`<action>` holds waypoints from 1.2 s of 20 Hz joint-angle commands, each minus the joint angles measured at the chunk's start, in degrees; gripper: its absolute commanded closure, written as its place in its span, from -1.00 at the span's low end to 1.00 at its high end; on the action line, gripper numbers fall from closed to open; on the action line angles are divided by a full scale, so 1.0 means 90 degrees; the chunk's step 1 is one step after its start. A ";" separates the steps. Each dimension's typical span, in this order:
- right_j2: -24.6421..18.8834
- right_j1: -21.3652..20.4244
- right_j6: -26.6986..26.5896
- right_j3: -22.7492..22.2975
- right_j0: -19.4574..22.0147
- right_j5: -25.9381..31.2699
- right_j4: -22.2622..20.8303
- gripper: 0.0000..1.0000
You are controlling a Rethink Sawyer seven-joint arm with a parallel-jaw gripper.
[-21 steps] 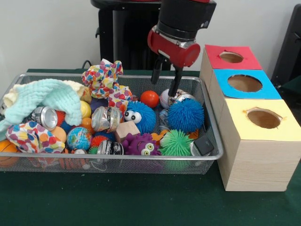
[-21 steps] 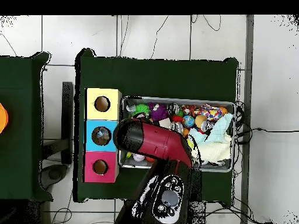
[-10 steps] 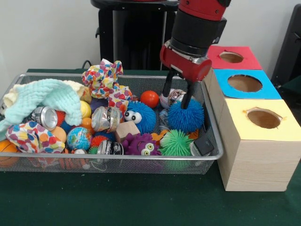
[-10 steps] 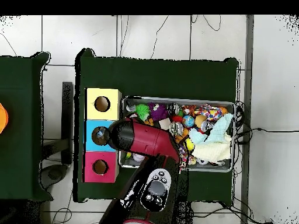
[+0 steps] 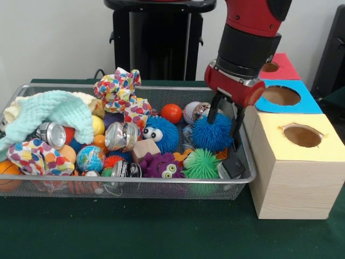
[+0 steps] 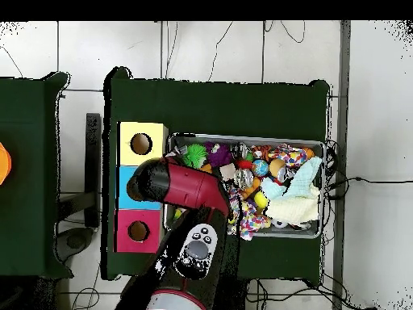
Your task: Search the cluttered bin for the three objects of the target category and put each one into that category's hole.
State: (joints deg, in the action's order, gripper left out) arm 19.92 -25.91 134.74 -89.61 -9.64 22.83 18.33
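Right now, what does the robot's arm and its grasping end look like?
The arm is glossy red with a black cylindrical wrist section, ending in a red rounded collar edged by a thin silver ring. From it hangs the pincer, two slim black fingers. In the overhead view the red arm carries a pale grey panel with dark round buttons.

Front view: red and black arm (image 5: 253, 32) comes down from the top right, black wrist section above a red collar. End effector (image 5: 225, 123) points straight down, two dark fingers (image 5: 213, 109) spread apart with a clear gap between them, nothing visibly clamped. One finger looks a bit longer or lower than the other, tip of the far one partly hard to read. Overhead view: arm (image 6: 181, 184) stretches from the base at bottom center up and left, red link foreshortened, end effector itself hidden under the arm.
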 commanded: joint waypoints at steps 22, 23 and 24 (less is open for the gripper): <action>-0.0582 0.0194 0.1285 -0.0652 -0.0052 -0.0655 0.0549 -1.00; -0.0613 0.0172 0.1272 -0.0675 -0.0037 -0.0605 0.0560 -1.00; -0.0644 0.0150 0.1258 -0.0697 -0.0022 -0.0555 0.0571 -1.00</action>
State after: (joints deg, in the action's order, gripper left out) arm 19.92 -24.10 134.74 -91.57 -10.01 14.63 20.24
